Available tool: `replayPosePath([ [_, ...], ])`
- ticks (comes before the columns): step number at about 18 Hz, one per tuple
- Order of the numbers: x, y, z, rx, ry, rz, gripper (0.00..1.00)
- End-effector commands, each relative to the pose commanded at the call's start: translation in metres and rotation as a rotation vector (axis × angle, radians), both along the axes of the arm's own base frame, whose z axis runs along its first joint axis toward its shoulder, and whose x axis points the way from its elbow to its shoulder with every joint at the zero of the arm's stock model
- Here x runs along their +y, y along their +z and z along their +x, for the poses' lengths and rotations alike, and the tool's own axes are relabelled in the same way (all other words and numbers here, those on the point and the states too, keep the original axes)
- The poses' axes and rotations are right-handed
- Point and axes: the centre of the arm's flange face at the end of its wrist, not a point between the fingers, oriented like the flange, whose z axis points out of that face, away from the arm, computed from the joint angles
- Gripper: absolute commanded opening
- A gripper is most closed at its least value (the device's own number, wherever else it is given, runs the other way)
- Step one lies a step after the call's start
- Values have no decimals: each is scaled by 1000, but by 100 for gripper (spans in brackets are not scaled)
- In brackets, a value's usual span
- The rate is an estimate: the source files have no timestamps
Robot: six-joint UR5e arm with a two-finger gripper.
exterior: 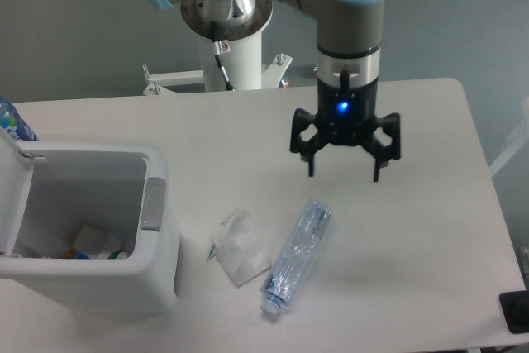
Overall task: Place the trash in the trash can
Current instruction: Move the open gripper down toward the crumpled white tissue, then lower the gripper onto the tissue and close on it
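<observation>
A crumpled white wrapper point(240, 246) lies on the table right of the trash can. Beside it rests a crushed clear bottle point(297, 255) with a white cap, lying slantwise with the cap toward the front. The white trash can point(157, 237) stands at the left with its lid swung open and some scraps inside. My gripper point(344, 173) hangs open above the table, behind the bottle's upper end and a little to its right, with nothing between its fingers.
An uncrushed bottle with a blue label point(11, 122) peeks in at the left edge behind the bin. The robot's base column point(228, 35) rises at the table's back. A dark object point(516, 312) sits at the front right corner.
</observation>
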Motion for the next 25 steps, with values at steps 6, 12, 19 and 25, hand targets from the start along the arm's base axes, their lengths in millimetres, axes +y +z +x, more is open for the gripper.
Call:
replayPosePath([
  [6, 14, -62, 8, -226, 41, 54, 100],
  [12, 42, -124, 12, -259, 25, -5, 100],
  [19, 70, -153, 32, -216, -12, -69, 100],
  [25, 88, -178, 48, -160, -35, -128, 100],
])
